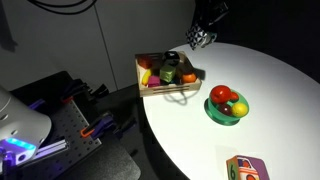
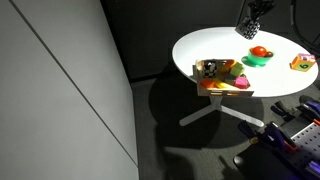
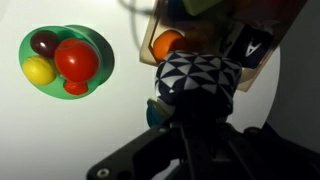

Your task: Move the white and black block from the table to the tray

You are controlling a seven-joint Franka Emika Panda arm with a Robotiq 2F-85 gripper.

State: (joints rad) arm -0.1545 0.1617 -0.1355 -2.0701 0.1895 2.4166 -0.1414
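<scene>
My gripper (image 1: 207,27) is shut on the white and black block (image 1: 200,39) and holds it in the air above the far side of the round white table (image 1: 270,100). Both also show in an exterior view: the gripper (image 2: 254,17) and the block (image 2: 247,30). In the wrist view the block (image 3: 196,82) fills the centre, patterned with black and white triangles, with the dark fingers below it. The light wood tray (image 1: 149,86) sits at the table's edge and holds several toy fruits; it also shows in an exterior view (image 2: 215,88) and the wrist view (image 3: 262,55).
A green bowl (image 1: 226,112) with red, yellow and dark toy fruits stands mid-table and shows in the wrist view (image 3: 98,62). A colourful cube (image 1: 246,168) lies near the table's near edge. A dark wall stands behind the table.
</scene>
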